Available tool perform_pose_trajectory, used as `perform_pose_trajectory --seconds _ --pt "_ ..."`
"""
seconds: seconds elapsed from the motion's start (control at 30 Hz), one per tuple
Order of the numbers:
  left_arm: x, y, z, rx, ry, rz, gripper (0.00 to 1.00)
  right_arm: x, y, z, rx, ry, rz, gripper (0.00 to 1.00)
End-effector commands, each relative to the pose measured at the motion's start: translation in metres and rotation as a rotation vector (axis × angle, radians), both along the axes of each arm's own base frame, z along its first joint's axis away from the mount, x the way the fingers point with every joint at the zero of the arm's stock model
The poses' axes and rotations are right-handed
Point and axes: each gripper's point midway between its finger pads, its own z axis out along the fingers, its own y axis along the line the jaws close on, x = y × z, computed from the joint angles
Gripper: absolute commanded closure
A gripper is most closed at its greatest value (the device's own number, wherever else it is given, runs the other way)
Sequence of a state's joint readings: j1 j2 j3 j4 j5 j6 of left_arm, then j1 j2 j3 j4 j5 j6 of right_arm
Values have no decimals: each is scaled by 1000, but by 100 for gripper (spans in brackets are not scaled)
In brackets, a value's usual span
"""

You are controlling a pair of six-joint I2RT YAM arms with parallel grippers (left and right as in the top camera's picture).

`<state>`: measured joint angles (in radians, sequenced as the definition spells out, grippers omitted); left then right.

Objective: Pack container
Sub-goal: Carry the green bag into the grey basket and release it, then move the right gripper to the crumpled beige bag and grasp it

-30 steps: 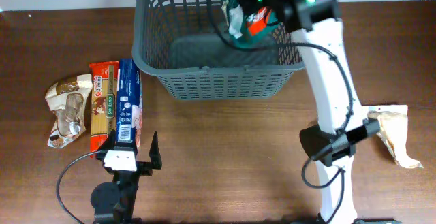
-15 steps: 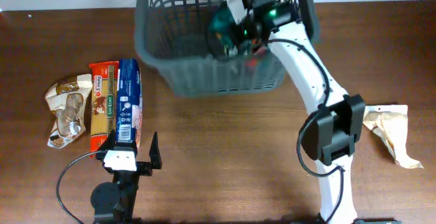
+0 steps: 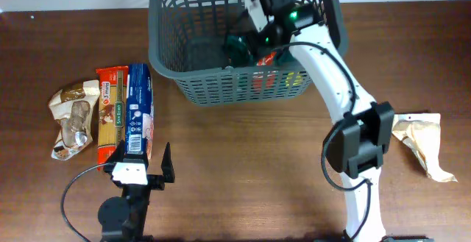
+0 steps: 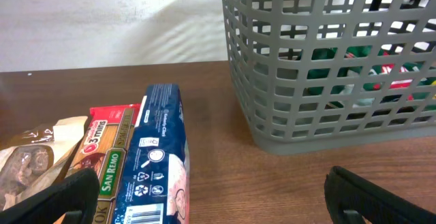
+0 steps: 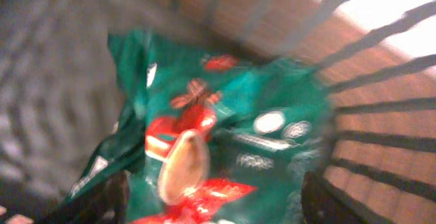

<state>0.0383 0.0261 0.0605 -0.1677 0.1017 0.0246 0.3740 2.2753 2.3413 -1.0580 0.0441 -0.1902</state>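
The basket stands at the far middle of the table, its long axis running left to right across the robot's front. A green packet lies inside, toward the basket's right half, with red print showing through the near lattice wall. The right claw is down inside the basket, right over that packet. In the wrist view its fingers sit wide apart on either side of the green packet. They look spread rather than pinching, though blur hides whether they touch it. So the packet lies straight ahead of and below the claw. The basket's bars are close on one side, and the likely next move is a lift clear of the rim without catching the wall. Left of the basket, near its front corner, a blue box and a red packet lie side by side, long axes pointing toward the basket's far side. A brown bag is just left of them. The left claw is spread and empty, in front of the basket's left end and nearest these three. A tan bag lies off the basket's right front, nearer the right arm.
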Motion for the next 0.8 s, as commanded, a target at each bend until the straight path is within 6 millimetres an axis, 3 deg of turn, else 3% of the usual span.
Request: perform_pose_trajectory --seconds 0.0,0.07,0.17,0.27,0.37,0.5,0.57,0.6,0.7,0.77 --pt "0 -2 -2 -10 1 -7 1 -9 -39 172 -2 -375 -127 19" --pt "0 -2 -2 -10 1 -7 1 -23 -65 225 -37 -495 -198 16" --pt "0 -2 -2 -10 1 -7 1 -47 -106 281 -58 -612 -291 16" --pt "0 -2 -2 -10 1 -7 1 -65 -152 296 -74 -621 -371 16" --pt "0 -2 -2 -10 1 -7 1 -73 -219 288 -91 -578 -478 16" --pt "0 -2 -2 -10 1 -7 1 -85 -314 240 -116 -477 -641 16" --pt "0 -2 -2 -10 1 -7 1 -99 -354 196 -154 -362 -721 10" --pt "0 -2 -2 -10 1 -7 1 -111 -370 165 -185 -261 -736 8" --pt "0 -2 -2 -10 1 -7 1 -142 -389 88 -200 3 -724 9" --pt "0 -2 -2 -10 1 -7 1 -164 -392 42 -188 163 -732 16"
